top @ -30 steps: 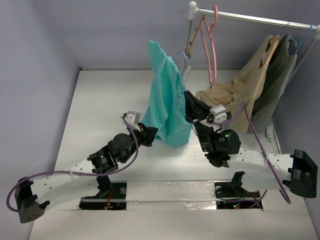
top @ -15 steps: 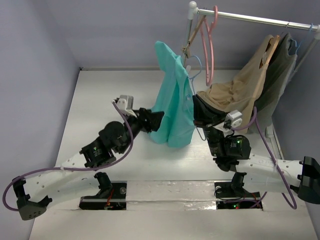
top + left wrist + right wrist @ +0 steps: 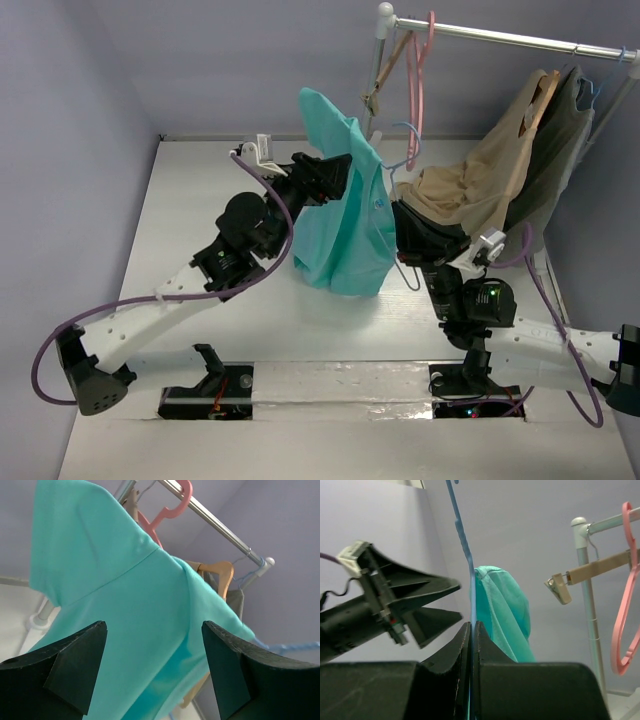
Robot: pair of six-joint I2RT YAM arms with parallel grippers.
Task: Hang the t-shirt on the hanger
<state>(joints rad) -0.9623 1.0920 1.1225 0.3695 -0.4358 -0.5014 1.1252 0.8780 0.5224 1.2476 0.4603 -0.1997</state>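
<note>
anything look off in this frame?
The t-shirt sits lopsided on the hanger, which the right gripper holds in shut jaws. One shoulder peaks high at the left and the rest bunches and sags below. On the rack, the tan garment also droops sideways.

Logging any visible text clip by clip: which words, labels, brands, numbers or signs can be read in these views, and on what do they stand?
None: no readable text in any view.
t-shirt: a small round emblem, too small to read.
hanger: bare, no marking.
left arm and right arm: no lettering that can be made out at this size.
rail and the clothes on it: no tags or signs visible.
</note>
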